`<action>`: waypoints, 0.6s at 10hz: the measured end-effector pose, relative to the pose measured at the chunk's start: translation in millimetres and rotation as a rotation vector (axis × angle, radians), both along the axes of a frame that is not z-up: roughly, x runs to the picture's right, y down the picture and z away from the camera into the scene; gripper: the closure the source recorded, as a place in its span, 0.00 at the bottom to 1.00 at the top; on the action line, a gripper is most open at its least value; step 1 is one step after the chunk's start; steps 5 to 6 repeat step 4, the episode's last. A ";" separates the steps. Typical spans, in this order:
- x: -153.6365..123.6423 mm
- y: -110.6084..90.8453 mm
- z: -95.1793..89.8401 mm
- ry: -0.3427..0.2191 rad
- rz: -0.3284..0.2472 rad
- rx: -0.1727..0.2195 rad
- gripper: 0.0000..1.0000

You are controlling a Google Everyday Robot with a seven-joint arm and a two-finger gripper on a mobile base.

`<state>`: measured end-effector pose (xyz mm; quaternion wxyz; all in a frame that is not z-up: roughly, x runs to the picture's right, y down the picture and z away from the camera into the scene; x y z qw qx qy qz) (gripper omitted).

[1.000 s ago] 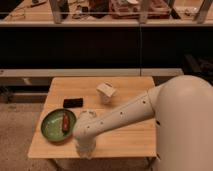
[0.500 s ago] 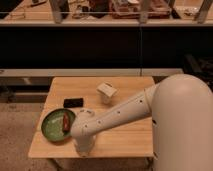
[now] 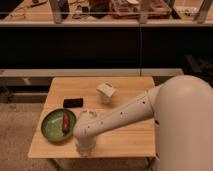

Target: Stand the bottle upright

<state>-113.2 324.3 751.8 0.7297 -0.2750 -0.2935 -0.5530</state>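
Observation:
The whitish bottle [image 3: 106,92] rests on the wooden table [image 3: 130,135], in the middle towards the back. It looks short and boxy from here, and I cannot tell whether it lies or stands. My white arm reaches from the right across the table front. My gripper [image 3: 84,149] points down at the table's front edge, right of the green plate [image 3: 52,127]. It is well in front of the bottle and apart from it.
The green plate at the front left holds a reddish-brown stick [image 3: 66,122]. A small flat black rectangle [image 3: 73,102] lies behind the plate. A dark shelf unit with a counter stands behind the table.
The arm's end has shifted only slightly near the table's front edge. The bottle, plate and black rectangle have not moved.

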 end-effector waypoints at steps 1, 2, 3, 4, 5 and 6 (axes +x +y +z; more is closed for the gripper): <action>0.6 -0.1 -0.1 -0.009 -0.012 0.001 0.66; 0.5 -0.9 -0.3 -0.005 0.000 0.006 0.76; 3.6 -7.6 -3.2 0.015 0.022 0.019 0.88; 4.3 -14.2 -8.3 0.023 0.023 0.029 0.95; 4.3 -14.2 -8.3 0.023 0.023 0.029 0.95; 4.3 -14.2 -8.3 0.023 0.023 0.029 0.95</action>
